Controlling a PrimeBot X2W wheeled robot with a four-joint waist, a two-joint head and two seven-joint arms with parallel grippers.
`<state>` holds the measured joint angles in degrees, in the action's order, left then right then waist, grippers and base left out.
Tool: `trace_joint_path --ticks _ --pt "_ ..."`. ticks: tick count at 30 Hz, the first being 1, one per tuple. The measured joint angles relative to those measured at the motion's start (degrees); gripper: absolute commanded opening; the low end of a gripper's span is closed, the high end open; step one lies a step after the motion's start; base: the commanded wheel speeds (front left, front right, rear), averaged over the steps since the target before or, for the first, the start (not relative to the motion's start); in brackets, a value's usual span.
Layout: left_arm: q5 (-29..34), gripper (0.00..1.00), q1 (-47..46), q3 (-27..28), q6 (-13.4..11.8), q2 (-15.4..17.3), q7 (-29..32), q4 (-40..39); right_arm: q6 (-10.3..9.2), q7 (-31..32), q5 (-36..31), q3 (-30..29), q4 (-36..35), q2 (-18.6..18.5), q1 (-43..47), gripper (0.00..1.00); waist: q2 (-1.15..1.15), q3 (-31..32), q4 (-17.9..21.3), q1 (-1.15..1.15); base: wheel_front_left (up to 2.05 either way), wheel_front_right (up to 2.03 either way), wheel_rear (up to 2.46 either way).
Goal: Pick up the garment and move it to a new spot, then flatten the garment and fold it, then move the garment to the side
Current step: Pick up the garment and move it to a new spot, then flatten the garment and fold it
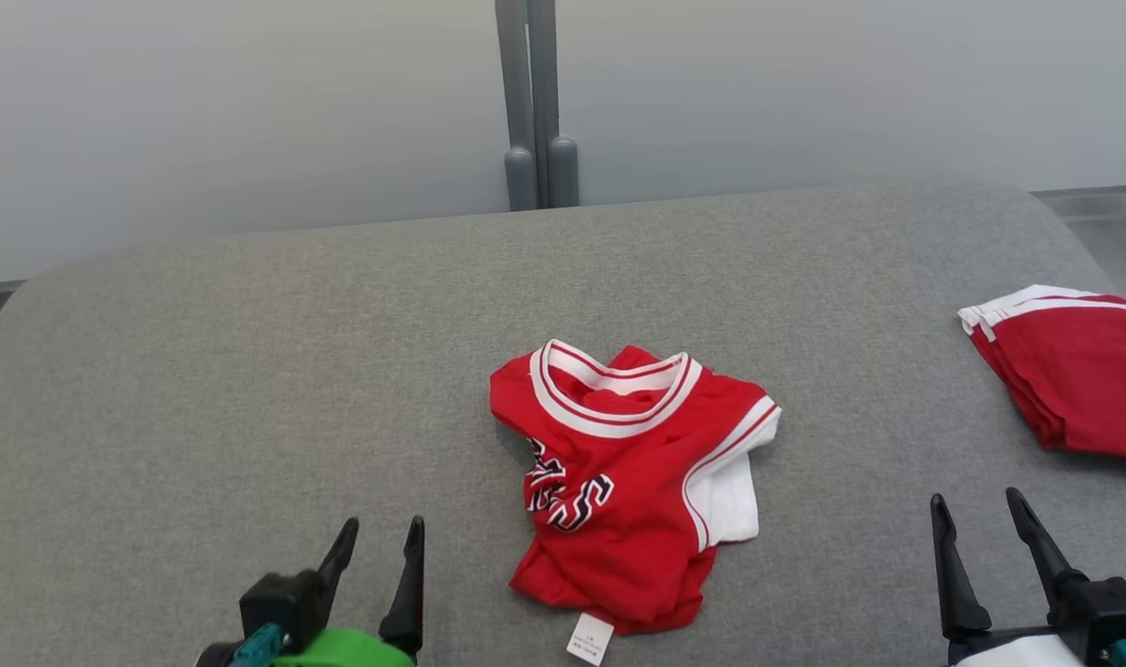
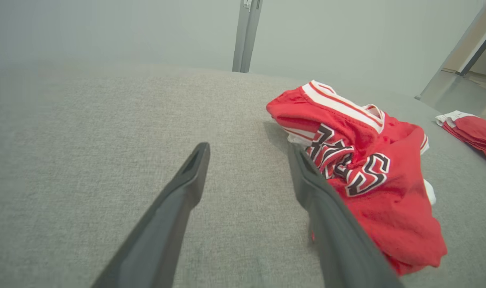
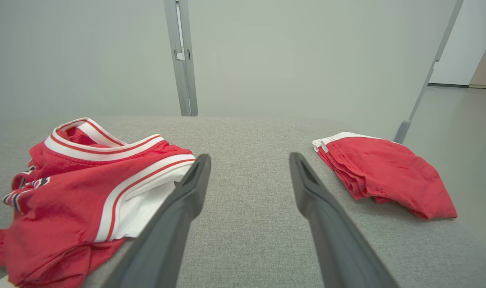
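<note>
A crumpled red jersey [image 1: 627, 482] with white trim and black-and-white lettering lies in a heap near the middle of the grey table, its white label poking out at the front. The same jersey [image 2: 363, 168] sits just right of my left fingers, and the jersey [image 3: 87, 188] shows again left of my right fingers. My left gripper [image 1: 382, 535] is open at the lower left, apart from the cloth. Open too, my right gripper [image 1: 978, 505] hovers at the lower right with nothing between its fingers.
A folded red garment [image 1: 1072, 371] with white trim lies at the table's right edge. The grey fabric-covered table [image 1: 247, 371] has a rounded far edge. A grey post [image 1: 535, 102] stands behind it against a pale wall.
</note>
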<state>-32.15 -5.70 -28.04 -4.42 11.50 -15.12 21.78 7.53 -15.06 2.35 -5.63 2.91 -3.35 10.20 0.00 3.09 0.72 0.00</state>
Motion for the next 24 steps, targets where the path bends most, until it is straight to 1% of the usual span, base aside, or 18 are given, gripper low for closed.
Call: trace_joint_path --ticks 3,9,14,15,19,24 --pt "3.7 1.00 5.1 4.1 0.6 -0.3 0.0 -1.9 0.00 0.0 -0.5 -1.6 -0.8 0.1 1.2 1.00 0.00 0.4 -1.3 0.00 0.00 0.00 0.00" --pt "8.8 1.00 11.4 13.9 3.4 -2.6 0.0 -2.9 0.00 0.0 -1.3 -4.1 -1.2 0.3 3.0 1.00 0.00 1.1 -3.5 0.00 0.00 0.00 0.00" --pt "12.7 1.00 14.8 20.0 5.6 -4.3 0.0 -2.8 0.00 0.0 -1.5 -4.6 -1.1 0.4 4.0 1.00 0.00 1.4 -4.0 0.00 0.00 0.00 0.00" --pt "14.0 1.00 15.2 22.1 6.4 -5.2 0.0 -2.9 0.00 0.0 -1.4 -4.5 -1.1 0.4 4.1 1.00 0.00 1.3 -3.7 0.00 0.00 0.00 0.00" --pt "15.5 1.00 15.5 25.4 7.7 -6.3 0.0 -3.1 0.00 0.0 -0.9 -4.2 -1.1 0.4 4.1 1.00 0.00 0.9 -3.2 0.00 0.00 0.00 0.00" --pt "17.8 1.00 15.4 27.5 9.1 -7.3 0.0 -3.0 0.00 0.0 -0.7 -3.8 -0.9 0.4 3.9 1.00 0.00 0.7 -2.5 0.00 0.00 0.00 0.00"
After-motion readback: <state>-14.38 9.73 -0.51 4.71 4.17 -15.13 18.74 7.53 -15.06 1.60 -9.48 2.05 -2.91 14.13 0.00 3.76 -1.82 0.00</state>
